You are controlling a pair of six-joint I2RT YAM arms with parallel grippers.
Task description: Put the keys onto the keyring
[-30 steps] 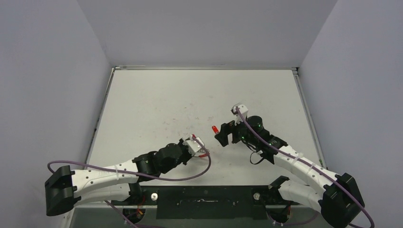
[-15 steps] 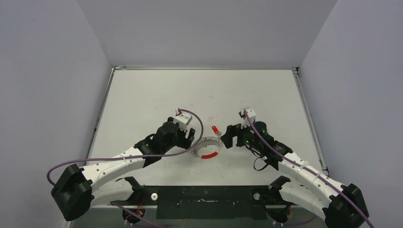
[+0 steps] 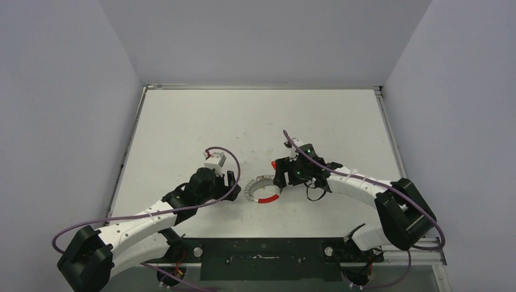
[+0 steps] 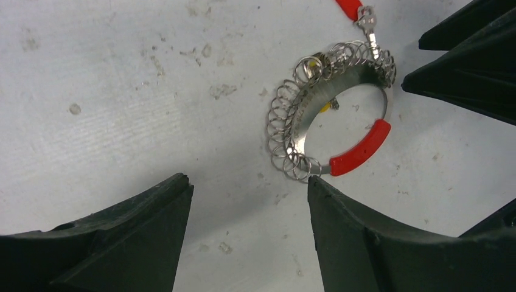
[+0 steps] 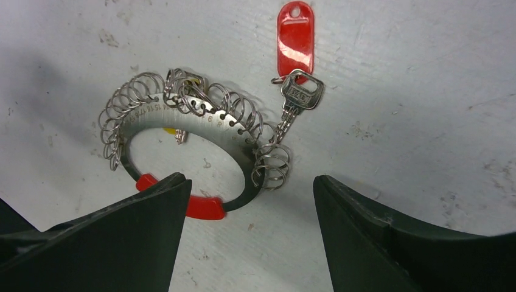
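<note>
1. The keyring lies flat and free on the table between the two arms. Its red sleeve is on the arc nearest the bases.
2. The red key rests just outside the keyring's far right arc. Its small link touches one of the wire loops, but whether it is truly threaded cannot be told.
3. The yellow key shows only as flecks of yellow under the keyring's metal band, so it is mostly hidden.
4. A second ago the left gripper sat directly over the keyring and covered it. It has since let go and drawn back to the keyring's left. Its fingers are spread wide and hold nothing.
5. Over the same second the right gripper has come down at the keyring's right edge, with its elbow now thrown out to the right. Its fingers are also wide apart and empty.
6. Both arms are off the keyring, but the work goes on, with the right gripper closing in to grasp it. The red key's link is probably the thing to check before calling the job done.
</note>
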